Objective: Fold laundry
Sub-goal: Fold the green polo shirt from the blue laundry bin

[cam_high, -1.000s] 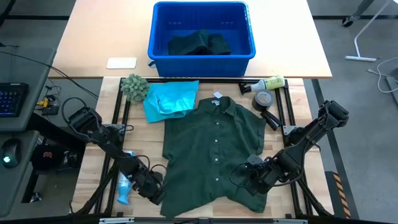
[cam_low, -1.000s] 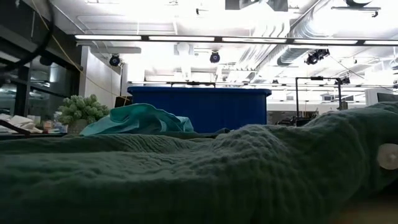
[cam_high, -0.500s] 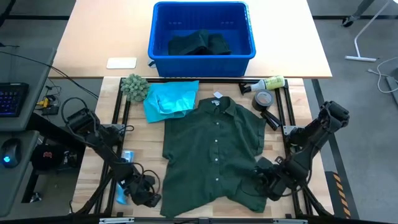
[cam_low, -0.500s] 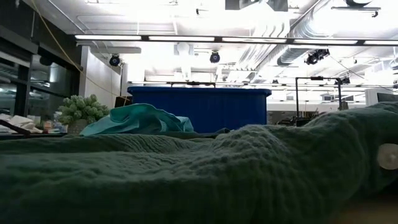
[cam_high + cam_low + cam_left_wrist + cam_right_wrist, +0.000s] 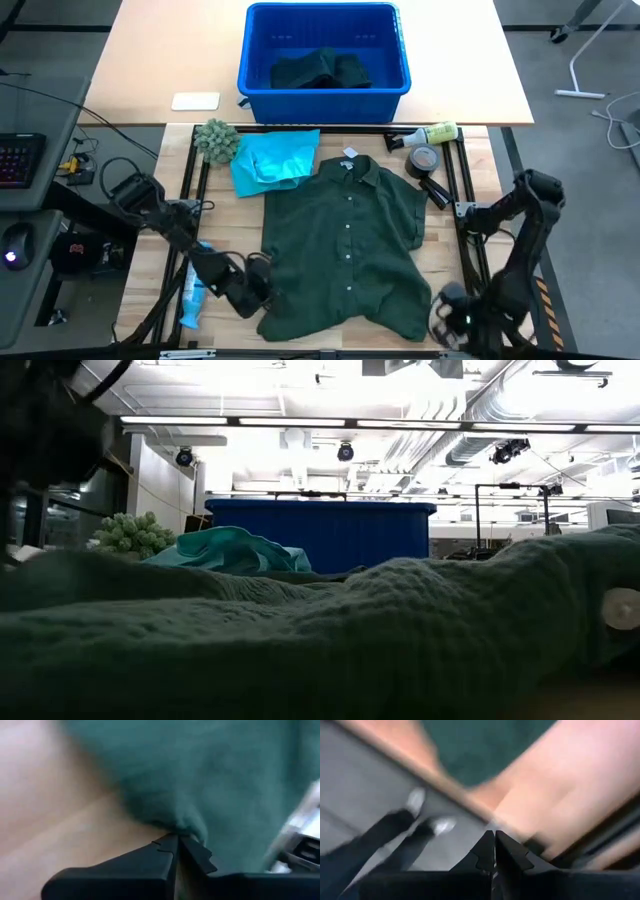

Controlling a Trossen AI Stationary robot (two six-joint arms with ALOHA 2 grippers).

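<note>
Left gripper (image 5: 179,838) is clenched on a pinch of the dark green shirt (image 5: 345,240), at its near left hem corner; the wrist view shows cloth bunched right at the closed tips, though that view is blurred, so how much fabric is caught is hard to say. Shirt lies spread face-up, buttoned, in the middle of the wooden table (image 5: 230,220), collar and white neck tag (image 5: 349,153) toward the blue bin (image 5: 325,48). Turquoise garment (image 5: 272,158) sits crumpled beside the collar's left; another dark green piece (image 5: 320,68) is in the bin. Right gripper (image 5: 494,839) is closed on nothing, moving fast above the near right part of the table, clear of the cloth. Step in hand reads as grasping the corner for a first fold. Next move calls for a lift just high enough to clear, then carrying the corner across toward the button line without dragging the whole shirt; right arm likely needs to pin or take the opposite corner.
</note>
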